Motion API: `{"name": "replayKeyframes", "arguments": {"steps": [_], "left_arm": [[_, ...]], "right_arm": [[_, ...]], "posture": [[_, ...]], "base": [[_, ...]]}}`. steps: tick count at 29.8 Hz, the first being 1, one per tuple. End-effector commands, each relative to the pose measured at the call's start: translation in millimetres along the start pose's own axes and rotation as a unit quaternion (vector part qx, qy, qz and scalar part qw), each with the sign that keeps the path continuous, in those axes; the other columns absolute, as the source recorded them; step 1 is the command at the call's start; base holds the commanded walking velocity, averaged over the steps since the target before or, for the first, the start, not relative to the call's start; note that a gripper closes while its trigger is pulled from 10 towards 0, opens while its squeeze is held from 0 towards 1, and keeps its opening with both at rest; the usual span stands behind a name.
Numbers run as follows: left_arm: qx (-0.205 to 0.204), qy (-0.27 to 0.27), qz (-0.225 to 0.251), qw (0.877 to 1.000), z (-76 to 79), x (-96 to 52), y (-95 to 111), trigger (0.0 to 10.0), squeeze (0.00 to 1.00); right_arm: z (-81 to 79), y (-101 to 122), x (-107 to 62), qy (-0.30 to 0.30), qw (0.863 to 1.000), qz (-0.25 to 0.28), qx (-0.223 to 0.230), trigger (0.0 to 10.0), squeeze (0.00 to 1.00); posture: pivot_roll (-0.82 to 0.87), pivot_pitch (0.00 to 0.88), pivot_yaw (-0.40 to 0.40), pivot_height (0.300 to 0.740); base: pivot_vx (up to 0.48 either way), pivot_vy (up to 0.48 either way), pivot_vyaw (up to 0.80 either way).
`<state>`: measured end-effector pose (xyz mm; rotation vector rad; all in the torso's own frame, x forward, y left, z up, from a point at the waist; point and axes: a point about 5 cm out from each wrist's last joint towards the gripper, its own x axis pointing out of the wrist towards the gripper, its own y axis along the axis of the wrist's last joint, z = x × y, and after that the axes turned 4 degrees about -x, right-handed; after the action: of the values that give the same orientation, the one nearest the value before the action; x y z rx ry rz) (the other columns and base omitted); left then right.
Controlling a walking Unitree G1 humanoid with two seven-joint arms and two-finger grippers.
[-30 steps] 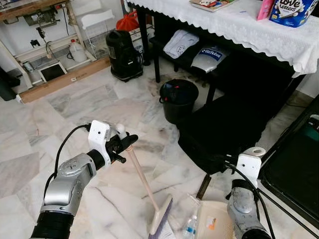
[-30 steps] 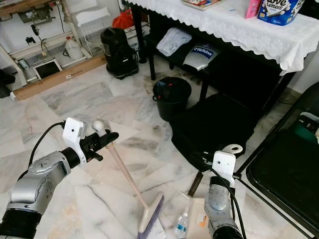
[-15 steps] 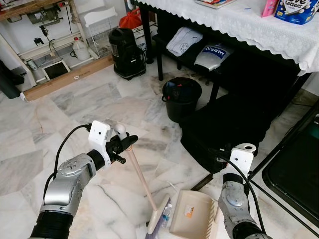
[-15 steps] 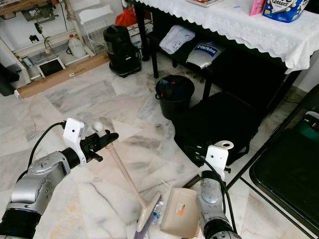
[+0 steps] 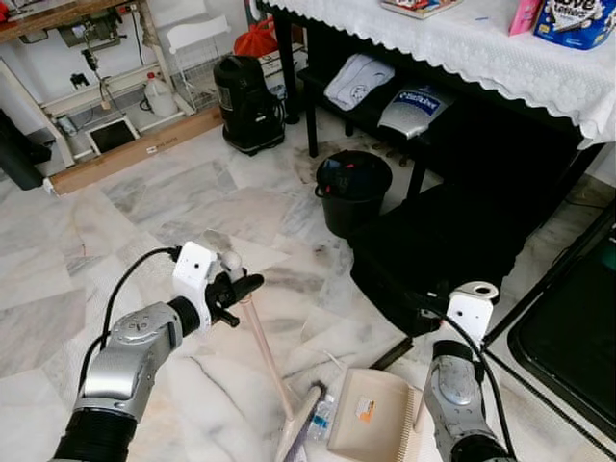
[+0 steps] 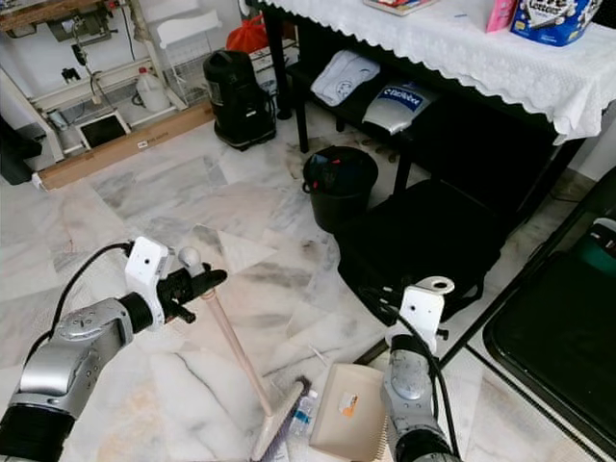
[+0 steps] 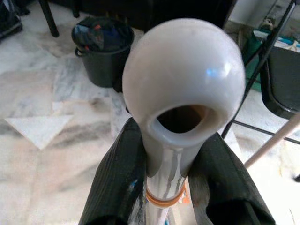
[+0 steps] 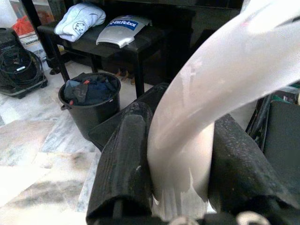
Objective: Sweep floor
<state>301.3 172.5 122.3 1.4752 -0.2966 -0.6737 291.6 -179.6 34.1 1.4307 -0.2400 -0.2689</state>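
Gripping round-knobbed broom (image 5: 274, 371): left gripper (image 7: 161, 187) | clamping cream dustpan (image 5: 371, 426) handle: right gripper (image 8: 180, 187)

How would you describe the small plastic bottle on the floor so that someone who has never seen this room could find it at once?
Start at the black bucket in front of the dark table, then come down the marble floor toward the robot. The bottle lies there between the broom head and the beige dustpan. It is the only clear thing there, small and lying on its side.
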Motion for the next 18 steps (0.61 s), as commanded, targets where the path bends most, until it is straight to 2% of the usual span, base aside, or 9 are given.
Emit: {"name": "replayKeyframes", "arguments": {"steps": [1,11,18], "left_arm": [[-0.014,-0.017,-0.056,0.998,5.9,-2.9,-19,10.0,0.00],[-0.066,-0.037,-0.054,0.996,10.0,3.0,-11,10.0,0.00],[-0.122,-0.051,-0.007,0.991,14.7,9.5,7,10.0,0.00]], "right_arm": [[-6.5,-23,-16.8,0.007,0.998,-0.067,0.013,10.0,0.00],[-6.2,-21,-14.6,0.005,0.998,-0.063,0.016,10.0,0.00],[-6.6,-20,-13.5,0.005,0.998,-0.061,0.021,10.0,0.00]], "posture": [[0.02,0.124,0.137,0.740],[0.02,0.119,0.136,0.740],[0.02,0.122,0.136,0.740]], "base": [[0.000,0.000,0.00],[0.000,0.000,0.00],[0.000,0.000,0.00]]}}
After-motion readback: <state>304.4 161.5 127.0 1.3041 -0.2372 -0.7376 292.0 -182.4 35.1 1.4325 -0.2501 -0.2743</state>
